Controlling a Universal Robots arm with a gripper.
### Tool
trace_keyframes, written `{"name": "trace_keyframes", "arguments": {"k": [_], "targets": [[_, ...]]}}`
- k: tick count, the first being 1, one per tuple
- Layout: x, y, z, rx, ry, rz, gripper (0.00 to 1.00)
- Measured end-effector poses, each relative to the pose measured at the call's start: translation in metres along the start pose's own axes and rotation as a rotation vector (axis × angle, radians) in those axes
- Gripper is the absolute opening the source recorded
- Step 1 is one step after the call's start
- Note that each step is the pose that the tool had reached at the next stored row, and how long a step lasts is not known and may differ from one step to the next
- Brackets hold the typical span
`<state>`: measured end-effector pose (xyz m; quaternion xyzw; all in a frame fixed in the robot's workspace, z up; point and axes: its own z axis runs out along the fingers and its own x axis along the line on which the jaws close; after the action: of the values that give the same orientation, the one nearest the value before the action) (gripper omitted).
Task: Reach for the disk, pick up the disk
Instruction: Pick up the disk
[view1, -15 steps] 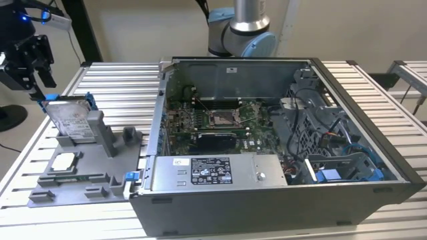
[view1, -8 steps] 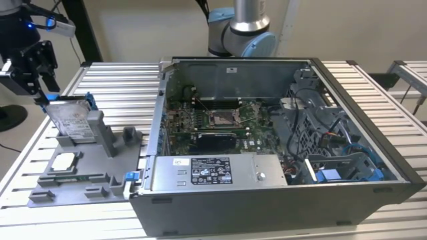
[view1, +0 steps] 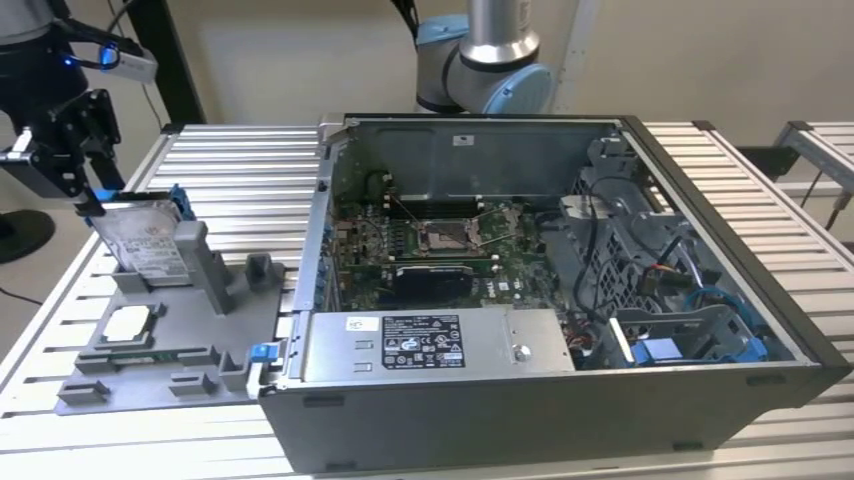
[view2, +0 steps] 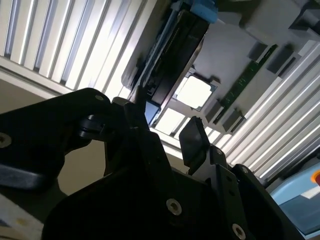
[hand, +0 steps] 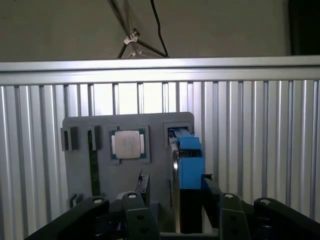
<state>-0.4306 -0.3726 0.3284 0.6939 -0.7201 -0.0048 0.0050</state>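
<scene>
Disk (view1: 140, 245) upright on edge in slot of grey fixture tray (view1: 200, 320), on slatted table (view1: 227, 160) at exterior view's left, beside open computer case (view1: 561, 300). Gripper (view1: 91, 203) at disk's upper end, fingers (view2: 194, 140) spread wide, nothing clamped. White-topped chip (hand: 128, 144) flat in tray, near disk.

The scene holds 1 disk (view1: 140, 245), 1 gripper (view1: 92, 201) with 2 fingers (view2: 192, 140), and 1 grey fixture plate (view1: 180, 335). On that plate lie 1 white-topped chip (view1: 127, 322) and 1 green memory strip (view1: 147, 353), besides the 1 disk standing on edge. There is 1 open computer case (view1: 534, 415) on 1 slatted metal table (view1: 227, 160). Inside the case sit 1 power supply (view1: 427, 345), 1 processor socket (view1: 445, 236) and 1 circuit board (view1: 360, 250). Behind the case stands 1 grey-and-blue arm base (view1: 483, 60).
</scene>
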Motion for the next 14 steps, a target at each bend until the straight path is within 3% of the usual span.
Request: {"name": "trace_keyframes", "arguments": {"k": [14], "targets": [[-0.0001,-0.0025,0.0119,-0.0015,0.0000,0.000,1.00]]}}
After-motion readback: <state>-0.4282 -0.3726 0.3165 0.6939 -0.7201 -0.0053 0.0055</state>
